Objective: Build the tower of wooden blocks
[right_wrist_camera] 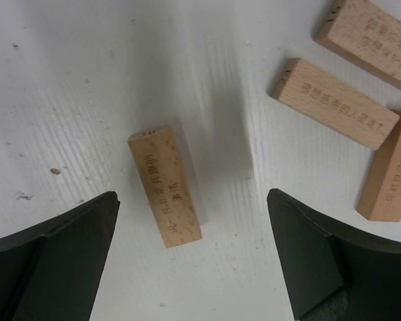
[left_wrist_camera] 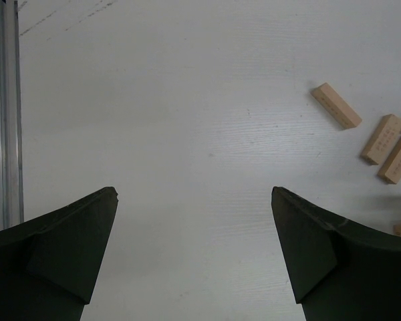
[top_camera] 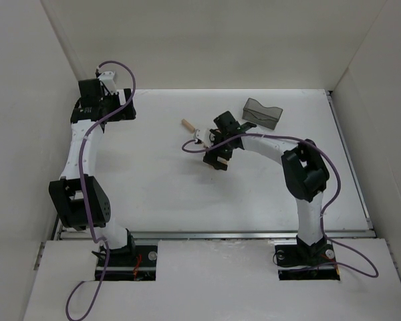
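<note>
**Right pincer**: jaws wide apart, holding nothing, poised low over the middle of the tabletop. One block lies flat between the jaws, nearer the left finger, its length slanted against the line of closing.

**Left pincer**: jaws wide apart, empty, over bare tabletop at the far left, well apart from the work.

**Loose blocks**: three more lie flat just beyond the right finger, close together, none resting on another.

**Tower**: none in view, so the build is judged barely begun. The arm hides part of the cluster from above, so a first layer beneath it cannot be ruled out.

**Bin**: grey, to the far right of the cluster, touching none of it.

**Hazards, as judged:**
- Skewed grip. Closing on the slanted block may catch it corner to corner. It could then pivot, squirt out or hang crooked, and a crooked block would sit badly on any layer.
- Off-centre closing. The left finger would likely meet the block first and push it sideways before the right finger arrives.
- Collateral knock. The right finger stands near the three neighbours, so a descent or shift that way could scatter them.
- Low descent. The fingertips could scrape the tabletop.
</note>
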Available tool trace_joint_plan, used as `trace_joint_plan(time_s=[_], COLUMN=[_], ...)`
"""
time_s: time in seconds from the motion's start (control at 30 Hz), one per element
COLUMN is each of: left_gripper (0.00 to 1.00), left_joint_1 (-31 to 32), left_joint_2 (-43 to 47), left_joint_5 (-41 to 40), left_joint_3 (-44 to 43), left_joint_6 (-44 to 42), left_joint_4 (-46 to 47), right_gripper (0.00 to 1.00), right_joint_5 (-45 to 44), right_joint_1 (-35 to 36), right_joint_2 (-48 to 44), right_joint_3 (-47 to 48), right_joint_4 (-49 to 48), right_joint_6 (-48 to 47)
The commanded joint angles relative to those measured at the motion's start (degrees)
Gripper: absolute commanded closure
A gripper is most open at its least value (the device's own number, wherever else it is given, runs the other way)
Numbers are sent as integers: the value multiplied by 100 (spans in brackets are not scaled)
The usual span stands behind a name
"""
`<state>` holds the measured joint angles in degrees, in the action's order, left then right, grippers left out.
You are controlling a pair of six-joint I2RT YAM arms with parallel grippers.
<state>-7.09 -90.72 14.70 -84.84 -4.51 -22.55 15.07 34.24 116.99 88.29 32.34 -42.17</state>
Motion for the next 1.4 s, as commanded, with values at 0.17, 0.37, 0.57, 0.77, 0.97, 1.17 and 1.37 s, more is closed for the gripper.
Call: trace_joint_plan(time_s=[0.17,0.37,0.57,0.77,0.97,1.17,1.37], left_gripper=[0,0,0,0,0,0,0], left_joint_1=[32,32,32,32,278,1157,1657], left_joint_2=[248,248,195,195,72,-113,-227], left_joint_5=[-55,-55,-55,-55,-308,-1530,-1733], left_joint_3=[37,-15,-15,37,90,29,90], left_joint_6=[-67,-67,-67,-67,-400,-823,-885], left_joint_4=[40,-13,-13,-13,-66,-127,-5], right_gripper=[4,10,48,100,100,100,100], right_joint_5=[251,-38,-110,-785,-1576,-2447,-2168], right_joint_1=[118,118,118,118,-13,-330,-576], right_joint_2=[166,456,456,456,509,-70,-212], right_joint_3=[232,285,232,355,777,181,-593], right_joint_4=[299,221,115,-341,-289,-403,-921], right_joint_6=[-116,25,78,1086,3071,5525,6493])
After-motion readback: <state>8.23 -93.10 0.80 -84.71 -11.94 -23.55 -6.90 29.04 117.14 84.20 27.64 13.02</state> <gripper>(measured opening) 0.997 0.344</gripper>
